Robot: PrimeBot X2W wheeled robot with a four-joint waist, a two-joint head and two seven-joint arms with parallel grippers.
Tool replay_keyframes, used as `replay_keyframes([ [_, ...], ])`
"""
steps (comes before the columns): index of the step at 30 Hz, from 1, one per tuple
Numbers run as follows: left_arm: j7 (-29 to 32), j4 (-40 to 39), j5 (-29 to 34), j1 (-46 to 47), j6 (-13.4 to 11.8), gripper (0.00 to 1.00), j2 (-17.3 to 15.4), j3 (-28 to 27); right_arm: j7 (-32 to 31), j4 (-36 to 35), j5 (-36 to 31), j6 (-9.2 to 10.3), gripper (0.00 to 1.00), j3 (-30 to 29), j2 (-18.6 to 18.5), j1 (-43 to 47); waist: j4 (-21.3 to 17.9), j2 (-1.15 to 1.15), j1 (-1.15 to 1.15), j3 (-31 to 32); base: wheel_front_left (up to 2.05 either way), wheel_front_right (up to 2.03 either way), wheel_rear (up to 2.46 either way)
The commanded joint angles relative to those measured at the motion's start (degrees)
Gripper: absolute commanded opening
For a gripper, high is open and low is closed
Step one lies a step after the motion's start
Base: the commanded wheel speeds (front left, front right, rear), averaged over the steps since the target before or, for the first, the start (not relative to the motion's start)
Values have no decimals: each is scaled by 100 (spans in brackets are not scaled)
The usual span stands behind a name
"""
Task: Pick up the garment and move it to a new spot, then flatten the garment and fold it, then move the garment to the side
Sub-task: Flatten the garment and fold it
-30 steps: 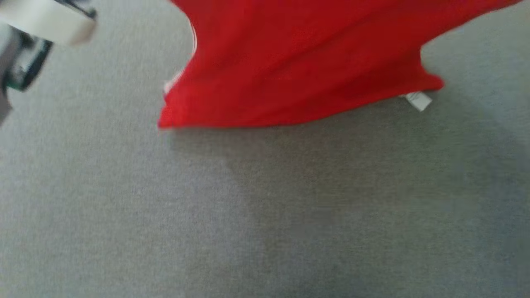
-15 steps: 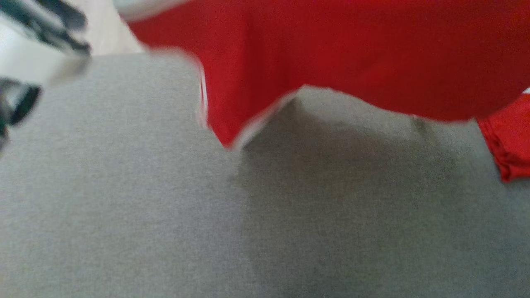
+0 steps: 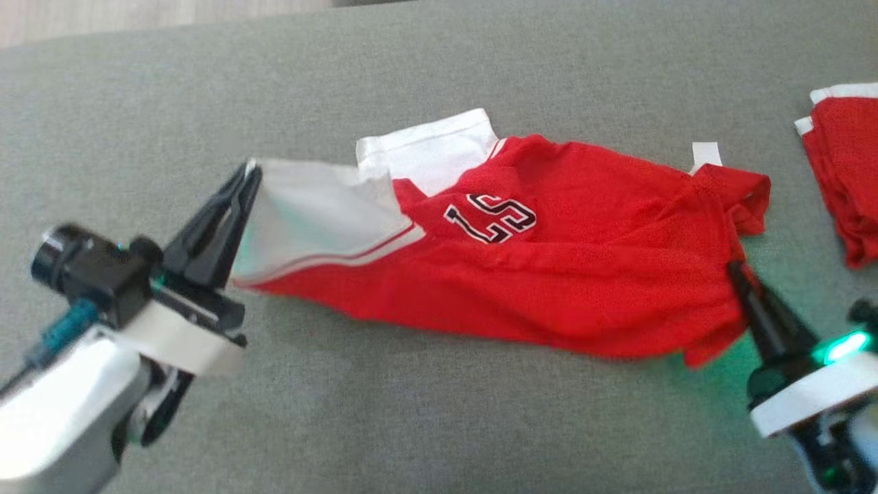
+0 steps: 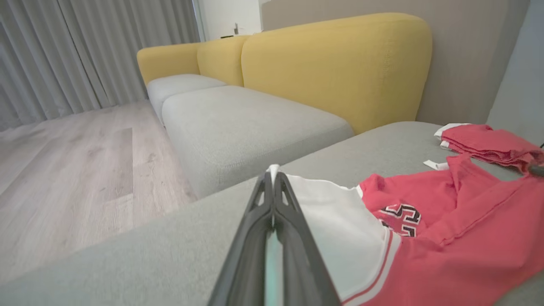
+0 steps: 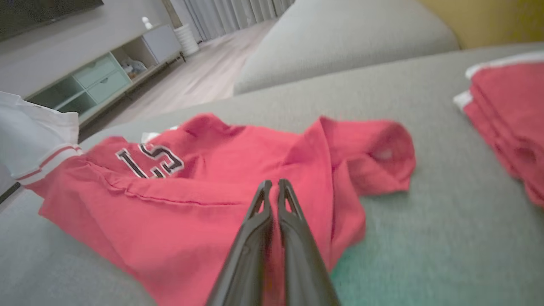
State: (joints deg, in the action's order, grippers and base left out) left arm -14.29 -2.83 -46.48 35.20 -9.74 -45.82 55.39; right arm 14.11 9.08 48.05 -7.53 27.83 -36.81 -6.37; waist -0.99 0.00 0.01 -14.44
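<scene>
Head view: the garment (image 3: 549,274) lay crumpled on the grey cushion (image 3: 439,425), stretched between the 2 grippers. The left gripper (image 3: 250,171) was pinched on its white corner. The right gripper (image 3: 735,269) was closed at its red edge. A red pile (image 3: 844,192) sat apart at the far right. This looked like the flattening step. Next, both arms would need to pull apart evenly and low to take out the folds before letting go.

Left wrist view: the fingers met on the white hem, and the garment spread away to their right.

Right wrist view: the fingers were shut, apparently nipping red cloth, with the garment ahead and to their left.
</scene>
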Motion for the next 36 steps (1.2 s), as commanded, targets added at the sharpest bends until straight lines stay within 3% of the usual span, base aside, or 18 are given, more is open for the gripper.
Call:
replay_keyframes([
  [1,-66,-127,79,58,-100,0,-131,-461,39,14,-101,4,2,7,-27,37,-19,0,-1,-51,0,0,0],
  [2,-67,-138,122,-65,-128,0,-72,-568,13,97,-144,4,60,20,77,91,-21,0,-1,-66,0,0,0],
  [3,-67,-138,122,-65,-128,0,-72,-568,13,97,-144,4,60,20,77,91,-21,0,-1,-66,0,0,0],
  [4,-68,-148,163,-186,-142,0,-14,-683,-15,177,-152,4,100,-7,173,135,-22,0,-1,-77,0,0,0],
  [9,-69,-104,424,-640,-10,0,174,-1105,-176,150,55,4,100,-161,318,413,17,0,-1,-70,0,0,0],
  [19,-70,179,774,-1035,335,0,425,-1521,-541,-533,1224,4,100,-415,-51,803,98,0,-1,-69,0,0,0],
  [26,-71,347,932,-1072,571,0,624,-1649,-629,-643,1354,4,100,-313,-321,841,223,0,-1,-73,0,0,0],
  [27,-71,368,946,-1078,598,0,640,-1673,-627,-647,1357,4,89,-307,-338,850,237,0,-1,-67,0,0,0],
  [28,-71,405,976,-1091,649,0,669,-1716,-626,-648,1360,4,60,-296,-360,866,262,0,-1,-53,0,0,0],
  [30,-71,432,1004,-1101,689,0,687,-1753,-624,-647,1348,4,34,-285,-374,874,281,0,-1,-42,0,0,0],
  [32,-71,455,1036,-1102,720,0,688,-1782,-604,-656,1293,4,0,-272,-397,866,291,0,-1,-32,0,0,0],
  [36,-71,472,1085,-1061,765,0,672,-1843,-544,-667,1226,4,0,-303,-443,832,281,0,-1,-20,0,0,0],
])
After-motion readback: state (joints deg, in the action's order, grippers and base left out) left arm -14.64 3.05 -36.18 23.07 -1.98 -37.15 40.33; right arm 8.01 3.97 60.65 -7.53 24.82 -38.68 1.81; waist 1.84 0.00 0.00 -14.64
